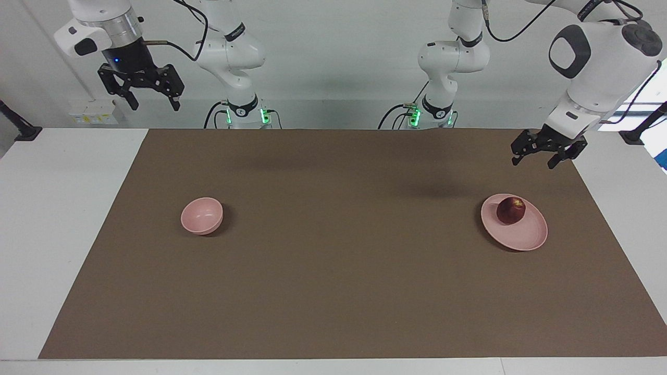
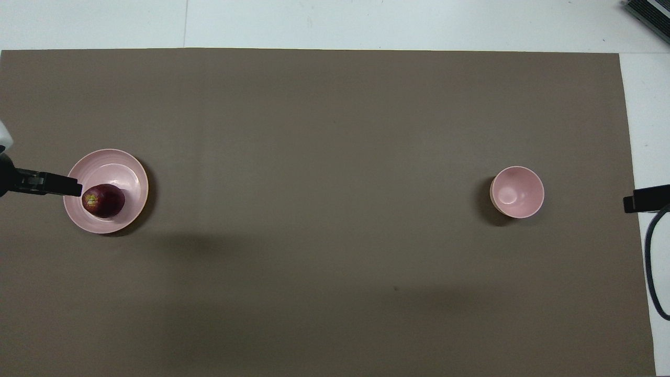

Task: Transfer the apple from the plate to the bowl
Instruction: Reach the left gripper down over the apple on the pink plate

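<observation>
The dark red apple (image 1: 510,210) (image 2: 103,200) lies on the wide pale pink plate (image 1: 526,237) (image 2: 118,170), toward the left arm's end of the brown mat. The small, deep pink bowl (image 1: 202,215) (image 2: 517,192) stands empty toward the right arm's end. My left gripper (image 1: 533,163) is open and empty, raised in the air over the mat just beside the plate, apart from the apple. One of its fingers (image 2: 52,184) shows in the overhead view at the plate's rim. My right gripper (image 1: 155,107) is open and empty, and waits high over the right arm's end of the table.
A brown mat (image 1: 333,291) (image 2: 335,131) covers most of the white table. The right arm's black tip and cable (image 2: 646,198) show at the overhead view's edge. Black clamps (image 1: 21,133) sit at the table's ends.
</observation>
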You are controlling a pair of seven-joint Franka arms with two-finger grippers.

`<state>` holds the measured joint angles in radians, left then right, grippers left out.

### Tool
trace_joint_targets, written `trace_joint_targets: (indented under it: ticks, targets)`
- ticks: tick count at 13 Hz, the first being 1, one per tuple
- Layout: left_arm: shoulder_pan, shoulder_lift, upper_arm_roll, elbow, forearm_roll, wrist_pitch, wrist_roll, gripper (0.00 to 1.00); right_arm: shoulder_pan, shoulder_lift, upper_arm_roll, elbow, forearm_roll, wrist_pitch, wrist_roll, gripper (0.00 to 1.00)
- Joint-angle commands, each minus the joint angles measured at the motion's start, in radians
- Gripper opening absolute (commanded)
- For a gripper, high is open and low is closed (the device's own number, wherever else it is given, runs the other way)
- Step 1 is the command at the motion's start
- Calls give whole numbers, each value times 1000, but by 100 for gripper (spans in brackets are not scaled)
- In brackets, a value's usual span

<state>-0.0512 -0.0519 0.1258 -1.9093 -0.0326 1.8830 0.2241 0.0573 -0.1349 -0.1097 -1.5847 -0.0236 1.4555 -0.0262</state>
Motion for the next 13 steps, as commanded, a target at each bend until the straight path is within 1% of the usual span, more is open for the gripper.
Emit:
trace_joint_targets:
  ticks: [1, 4, 5, 7, 8, 10, 13]
  targets:
    - [24, 12, 5, -102, 3, 160, 56, 100, -10, -2, -2, -3, 11, 6, -20, 100]
    - [45, 105, 6, -120, 2, 272, 92, 100, -10, -2, -2, -3, 11, 6, -20, 100]
    - [56, 136, 6, -141, 0, 344, 93, 100, -10, -2, -2, -3, 11, 5, -18, 100]
    - [71, 161, 5, -219, -1, 486, 92, 100, -10, -2, -2, -3, 13, 3, -20, 100]
    - [70, 164, 5, -253, -1, 531, 92, 100, -10, -2, -2, -3, 11, 3, -20, 100]
    - [70, 165, 5, -292, -16, 558, 90, 100, -10, -3, -2, -3, 11, 2, -20, 100]
    - [68, 144, 3, -332, -21, 547, 90, 100, -10, -3, -2, -3, 13, 2, -18, 100]
